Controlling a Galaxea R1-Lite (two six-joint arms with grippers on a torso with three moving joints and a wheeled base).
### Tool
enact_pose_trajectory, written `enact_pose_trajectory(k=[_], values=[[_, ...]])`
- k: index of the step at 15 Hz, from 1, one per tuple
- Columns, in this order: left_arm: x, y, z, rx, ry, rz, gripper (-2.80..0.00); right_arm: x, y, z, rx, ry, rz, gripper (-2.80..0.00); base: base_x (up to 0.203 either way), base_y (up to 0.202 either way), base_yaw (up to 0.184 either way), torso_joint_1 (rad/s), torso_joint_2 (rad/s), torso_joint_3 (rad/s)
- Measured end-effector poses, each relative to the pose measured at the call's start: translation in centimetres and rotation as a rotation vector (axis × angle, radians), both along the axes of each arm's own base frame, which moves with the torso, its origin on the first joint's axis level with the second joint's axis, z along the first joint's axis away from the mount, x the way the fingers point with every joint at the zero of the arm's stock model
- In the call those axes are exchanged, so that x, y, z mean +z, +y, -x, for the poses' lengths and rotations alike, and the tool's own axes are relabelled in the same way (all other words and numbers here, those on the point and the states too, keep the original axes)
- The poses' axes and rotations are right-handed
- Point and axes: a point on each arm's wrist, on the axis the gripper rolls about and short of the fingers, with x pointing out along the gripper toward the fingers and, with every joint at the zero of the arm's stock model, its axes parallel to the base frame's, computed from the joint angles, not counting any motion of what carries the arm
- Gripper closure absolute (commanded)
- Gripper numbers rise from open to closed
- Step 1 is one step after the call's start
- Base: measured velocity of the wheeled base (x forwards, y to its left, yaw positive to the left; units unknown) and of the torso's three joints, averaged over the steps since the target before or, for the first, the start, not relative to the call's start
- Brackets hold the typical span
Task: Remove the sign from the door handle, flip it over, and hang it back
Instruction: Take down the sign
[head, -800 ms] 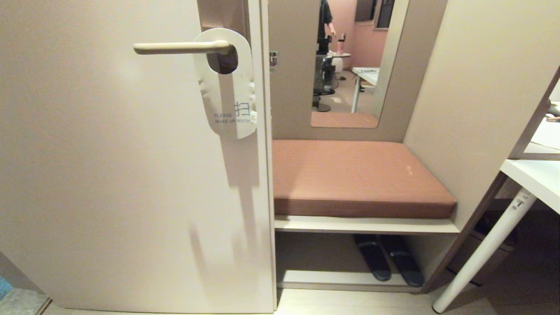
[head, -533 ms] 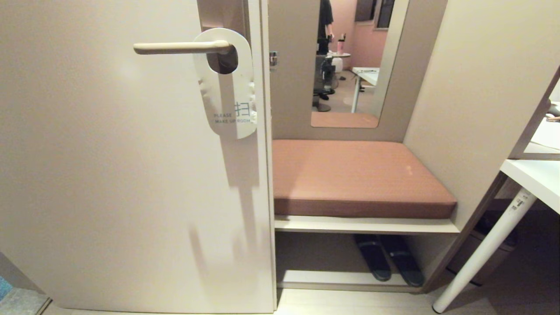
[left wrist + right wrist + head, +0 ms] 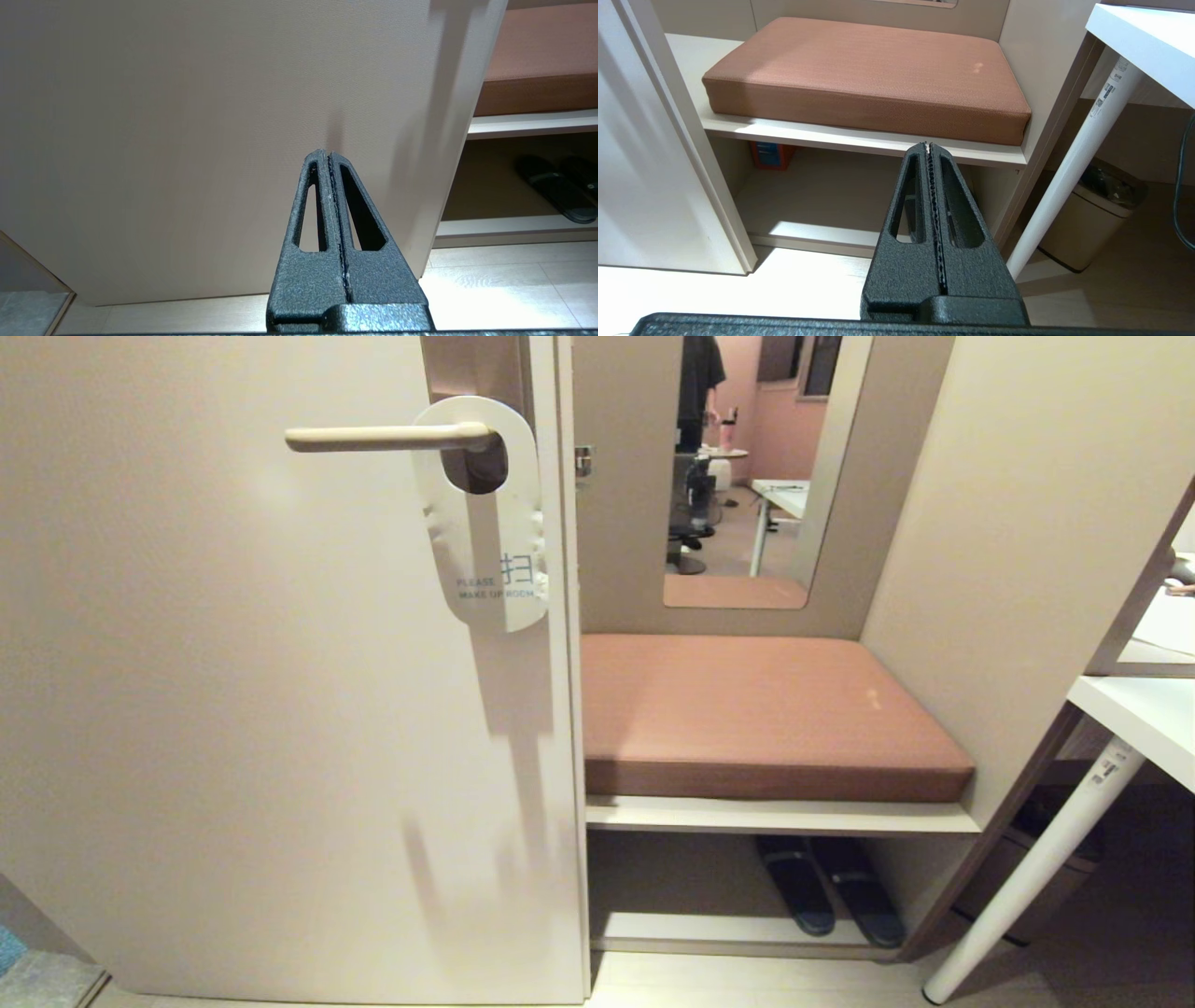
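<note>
The sign (image 3: 492, 546) hangs on the door handle (image 3: 373, 437) by its oval hole, white side out, reading "PLEASE MAKE UP ROOM". The cream lever sticks out to the left from a brown backplate (image 3: 476, 369) near the door's edge. Neither arm shows in the head view. My left gripper (image 3: 328, 154) is shut and empty, low down and facing the plain lower part of the door (image 3: 187, 116). My right gripper (image 3: 928, 145) is shut and empty, low down and pointing at the bench shelf (image 3: 859, 137). Both are far below the sign.
Right of the door is a bench niche with a brown cushion (image 3: 756, 709), a mirror (image 3: 747, 467) behind it and dark slippers (image 3: 826, 896) underneath. A white table (image 3: 1134, 709) with a slanted leg (image 3: 1036, 877) stands at the right, a bin (image 3: 1087, 224) under it. A person shows in the mirror.
The door, sign and grippers have not moved. Only the person reflected in the mirror has shifted a little.
</note>
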Motion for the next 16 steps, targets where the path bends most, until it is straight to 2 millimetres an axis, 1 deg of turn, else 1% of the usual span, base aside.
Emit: enact_pose_trajectory(k=[6, 12, 14, 16], values=[[0.00, -0.01, 0.00, -0.002, 0.000, -0.013, 0.00, 0.00, 0.00, 0.00, 0.000, 0.000, 0.000, 0.00, 0.000, 0.000, 0.000, 0.000, 0.00, 0.000], [-0.02, 0.00, 0.00, 0.001, 0.002, 0.015, 0.00, 0.02, 0.00, 0.00, -0.001, -0.001, 0.000, 0.00, 0.000, 0.000, 0.000, 0.000, 0.00, 0.000], [0.02, 0.01, 0.00, 0.004, -0.001, 0.023, 0.00, 0.00, 0.00, 0.00, -0.001, 0.000, 0.000, 0.00, -0.001, 0.118, 0.003, 0.002, 0.00, 0.003], [0.01, 0.03, 0.00, 0.011, 0.000, 0.029, 0.00, 0.02, 0.00, 0.00, -0.001, -0.001, 0.000, 0.00, 0.000, 0.198, 0.000, 0.002, 0.00, 0.002]])
